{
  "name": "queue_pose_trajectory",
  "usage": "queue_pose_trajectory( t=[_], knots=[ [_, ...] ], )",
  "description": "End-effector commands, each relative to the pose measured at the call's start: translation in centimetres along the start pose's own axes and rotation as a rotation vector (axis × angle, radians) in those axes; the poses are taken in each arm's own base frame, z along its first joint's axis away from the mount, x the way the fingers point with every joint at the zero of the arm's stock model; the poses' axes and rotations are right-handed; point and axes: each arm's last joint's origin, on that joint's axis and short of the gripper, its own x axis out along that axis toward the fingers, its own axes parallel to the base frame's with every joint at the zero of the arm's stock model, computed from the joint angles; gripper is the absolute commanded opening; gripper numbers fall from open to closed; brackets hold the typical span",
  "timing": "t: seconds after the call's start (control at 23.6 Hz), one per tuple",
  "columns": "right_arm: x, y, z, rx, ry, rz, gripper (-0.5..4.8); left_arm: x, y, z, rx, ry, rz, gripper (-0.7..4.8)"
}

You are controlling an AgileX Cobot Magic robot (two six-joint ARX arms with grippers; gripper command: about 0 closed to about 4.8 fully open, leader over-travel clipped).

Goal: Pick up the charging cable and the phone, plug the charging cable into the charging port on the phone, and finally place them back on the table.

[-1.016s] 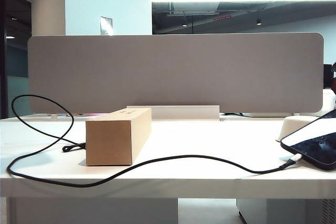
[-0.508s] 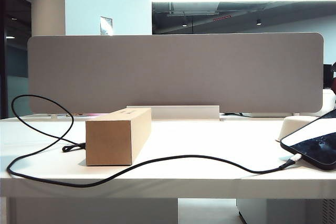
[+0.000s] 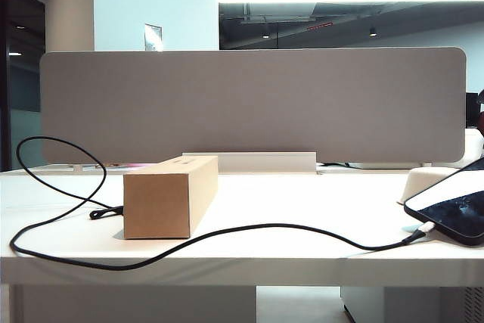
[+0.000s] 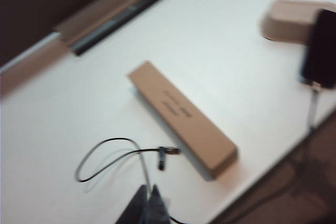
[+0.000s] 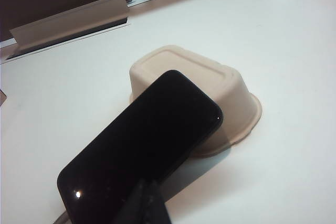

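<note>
Black cable runs along the front edge of the table, looping at the left end and passing in front of a cardboard box. Its plug sits in the port of the phone at the right edge; the phone leans tilted on an upturned beige tray (screen up). Left gripper is closed and empty, above the front-left cable loop. Right gripper is closed and empty, just above the phone's near end.
</note>
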Motion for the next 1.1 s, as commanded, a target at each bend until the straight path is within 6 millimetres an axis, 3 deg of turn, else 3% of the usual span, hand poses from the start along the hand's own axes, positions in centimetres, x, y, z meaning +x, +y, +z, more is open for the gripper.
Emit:
queue_pose_trajectory(
  t=[0.04, 0.38, 0.8, 1.1],
  knots=[
    [0.1, 0.0, -0.1, -0.003, -0.006, -0.003, -0.05, -0.7, -0.1, -1.9, -0.068, -0.086, 0.194, -0.06],
    [0.1, 0.0, -0.1, -0.003, -0.006, -0.003, -0.05, 0.1, -1.6, -7.9, -0.070, -0.207, 0.282, -0.06],
    [0.1, 0.0, -0.1, -0.003, -0.006, -0.003, -0.05, 3.8, -1.9, -14.5, -0.164, -0.283, 0.291, -0.06],
    [0.1, 0.0, -0.1, -0.003, -0.006, -0.003, -0.05, 7.4, -2.4, -20.3, -0.241, -0.540, 0.412, -0.06]
  ],
)
